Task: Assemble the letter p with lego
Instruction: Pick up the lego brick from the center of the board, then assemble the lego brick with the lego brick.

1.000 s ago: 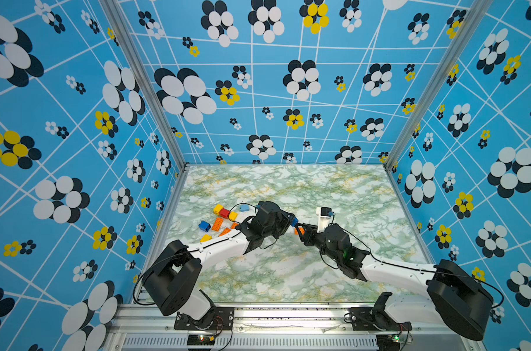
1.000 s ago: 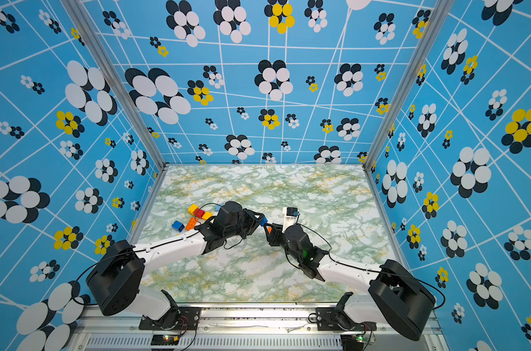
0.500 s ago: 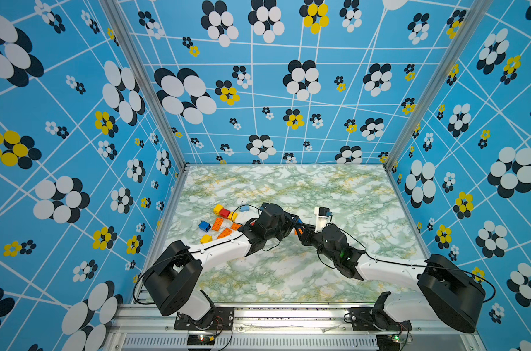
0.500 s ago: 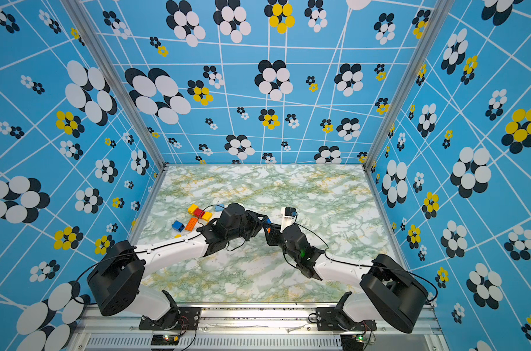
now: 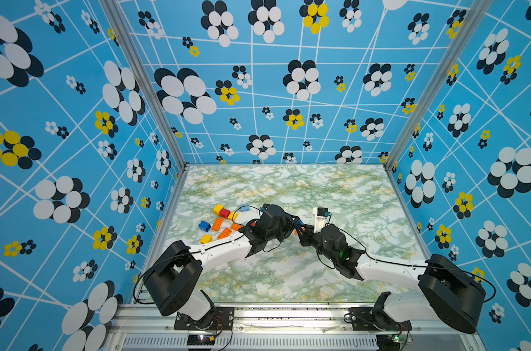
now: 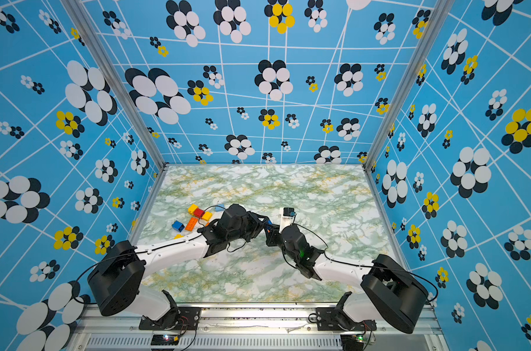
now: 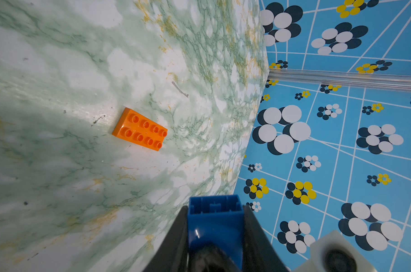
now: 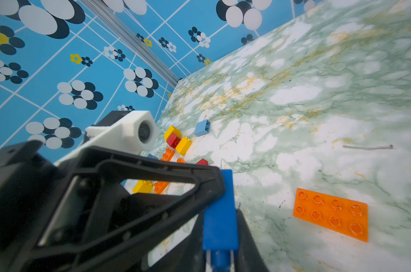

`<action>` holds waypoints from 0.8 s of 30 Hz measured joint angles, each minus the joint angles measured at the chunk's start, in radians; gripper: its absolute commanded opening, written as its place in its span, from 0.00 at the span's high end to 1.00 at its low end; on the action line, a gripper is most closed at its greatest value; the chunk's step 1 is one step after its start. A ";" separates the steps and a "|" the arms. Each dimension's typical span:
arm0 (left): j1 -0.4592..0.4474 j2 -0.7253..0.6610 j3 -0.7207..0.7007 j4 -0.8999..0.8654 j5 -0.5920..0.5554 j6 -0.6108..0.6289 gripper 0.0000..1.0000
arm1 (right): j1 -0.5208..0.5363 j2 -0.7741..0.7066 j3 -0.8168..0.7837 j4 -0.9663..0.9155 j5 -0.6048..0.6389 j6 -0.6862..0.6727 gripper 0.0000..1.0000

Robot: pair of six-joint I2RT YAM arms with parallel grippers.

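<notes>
Left claw (image 7: 215,212): squeezed tight on the blue brick (image 8: 218,195), with one finger on each side.
Right claw (image 8: 221,230): squeezed on that same blue brick too, from its other end.
Step now: it looks like one claw is passing the brick to the other.
How to do it well: only one claw should let go, and slowly, once the other has a firm hold. Keep the brick straight so it does not twist or drop. After that, I think its hollow side should be pushed down onto bumps.
Blue brick: shiny and boxy, hollow at the end that sticks out of the left claw. It is up in the air over the middle of the tabletop (image 5: 288,188).
Orange plate (image 7: 139,129): flat and thin, with eight bumps in two rows. It lies bumps-up on the tabletop near the claws.
Other lego (image 5: 224,218): yellow, red, orange, blue and pale blue bricks, loose in a little pile on the robot's left side.
Letter P: no P shape shows yet.
</notes>
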 measured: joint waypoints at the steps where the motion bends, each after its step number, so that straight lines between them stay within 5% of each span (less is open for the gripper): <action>1: 0.000 0.000 0.000 0.002 0.003 0.003 0.62 | 0.000 -0.008 0.006 -0.021 0.002 -0.002 1.00; 5: 0.020 -0.008 0.000 0.000 0.011 0.038 0.41 | -0.004 -0.048 0.078 -0.209 0.039 -0.005 1.00; 9: 0.091 -0.073 0.000 -0.093 -0.006 0.136 0.35 | -0.029 -0.054 0.218 -0.487 0.063 -0.033 1.00; 16: 0.206 -0.105 0.082 -0.319 -0.009 0.388 0.37 | -0.131 0.049 0.484 -0.950 0.027 -0.111 1.00; 24: 0.196 0.172 0.311 -0.509 0.021 0.626 0.40 | -0.163 0.336 0.812 -1.393 -0.048 -0.205 1.00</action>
